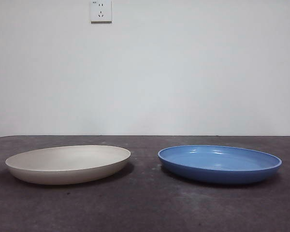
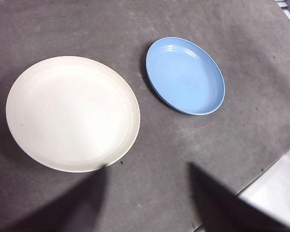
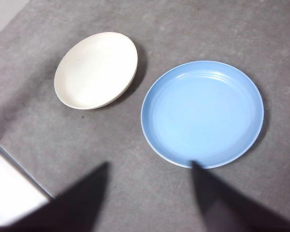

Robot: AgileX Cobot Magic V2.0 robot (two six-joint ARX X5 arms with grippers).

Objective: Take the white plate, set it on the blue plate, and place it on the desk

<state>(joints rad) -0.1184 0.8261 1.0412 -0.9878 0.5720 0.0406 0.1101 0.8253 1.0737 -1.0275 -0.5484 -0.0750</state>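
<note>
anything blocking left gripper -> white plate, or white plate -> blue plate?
Nothing visible. The left gripper hangs open off to the side of the white plate with only bare desk below it. A strip of bare desk separates the white plate from the blue plate, and both plates are empty.

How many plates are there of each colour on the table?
White plate: 1
Blue plate: 1
Total: 2 plates, side by side on the desk, not touching.
</note>
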